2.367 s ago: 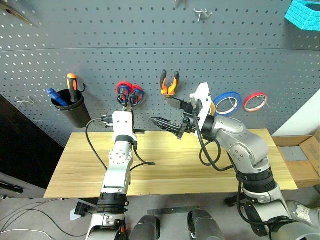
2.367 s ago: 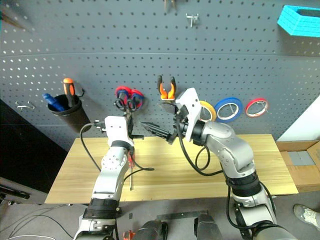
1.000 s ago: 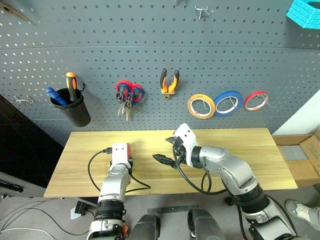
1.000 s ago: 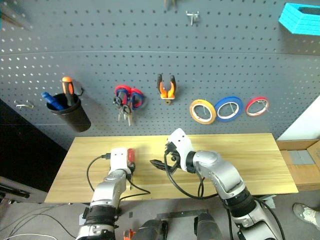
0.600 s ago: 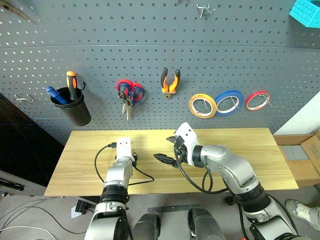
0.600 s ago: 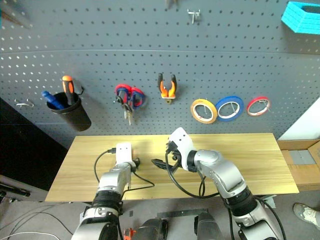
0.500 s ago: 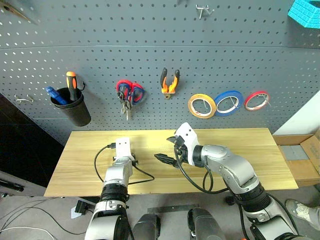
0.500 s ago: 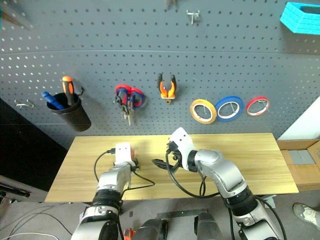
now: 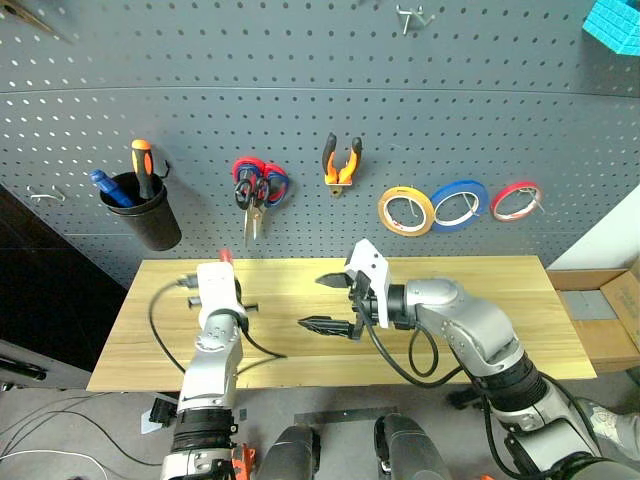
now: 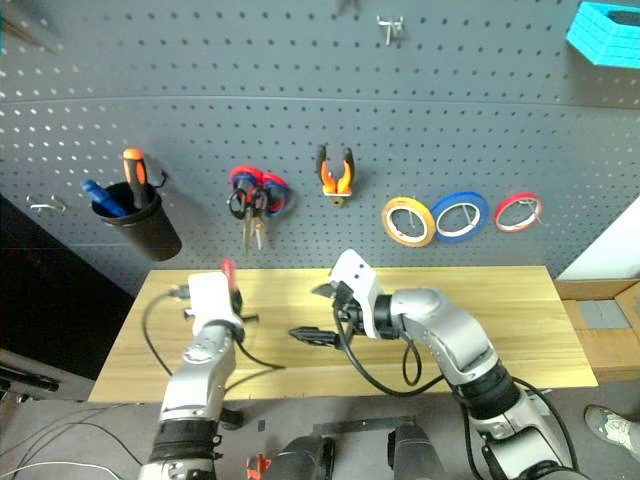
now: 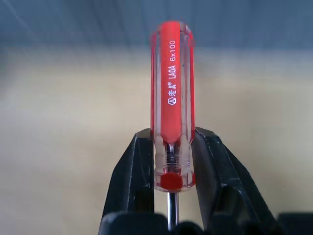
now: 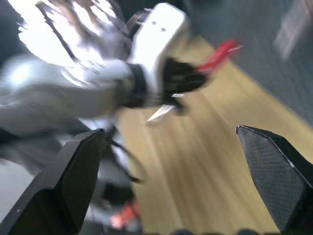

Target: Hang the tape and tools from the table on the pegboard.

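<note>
My left gripper [image 11: 171,169] is shut on the slim red-handled screwdriver [image 11: 172,93], holding it near the base of the handle. It hovers above the left part of the wooden table [image 9: 500,295], with the red handle [image 9: 226,257] pointing toward the pegboard [image 9: 300,80]. My right gripper [image 9: 319,302] stands open over the table's middle, pointing toward the left arm, with nothing between its fingers [image 12: 80,178]. On the pegboard hang the yellow tape [image 9: 405,210], the orange-and-black pliers [image 9: 340,163] and the black-handled scissors [image 9: 247,205].
A blue tape ring [image 9: 456,203] and a red one [image 9: 515,200] hang right of the yellow tape. Red-and-blue scissors [image 9: 270,182] share the scissors' hook. A black cup [image 9: 148,215] at the left holds an orange-and-black screwdriver [image 9: 144,168]. Cables trail across the table.
My left gripper closed on the red screwdriver and lifted it off the table. The right gripper came down and swung further toward the left arm.
</note>
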